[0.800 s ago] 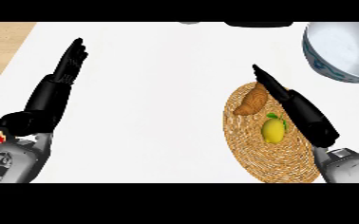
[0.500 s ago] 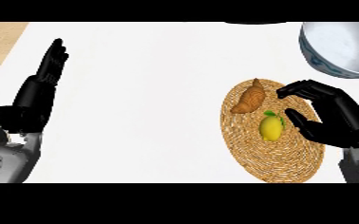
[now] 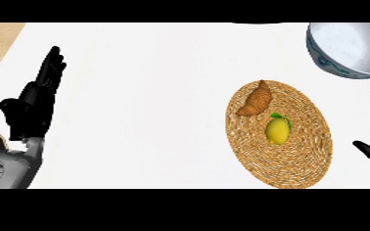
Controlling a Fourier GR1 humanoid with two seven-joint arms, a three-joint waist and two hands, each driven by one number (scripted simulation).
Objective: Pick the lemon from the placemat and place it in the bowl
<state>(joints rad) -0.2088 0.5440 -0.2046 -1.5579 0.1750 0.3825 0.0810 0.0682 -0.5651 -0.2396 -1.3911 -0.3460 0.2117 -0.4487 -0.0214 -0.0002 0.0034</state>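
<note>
one lemon lies on the placemat, left of the right hand.

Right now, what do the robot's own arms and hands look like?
The left hand is matte black, with slim segmented fingers and a thumb. It sits on a light grey forearm with darker fittings near the wrist. Of the right hand only a black tip shows at the edge. No cables or markings show.

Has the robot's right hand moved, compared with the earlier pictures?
Yes. The right hand has pulled back to the right, off the round woven placemat; only a black tip shows at the view's right edge. Earlier it hovered over the mat.
</note>
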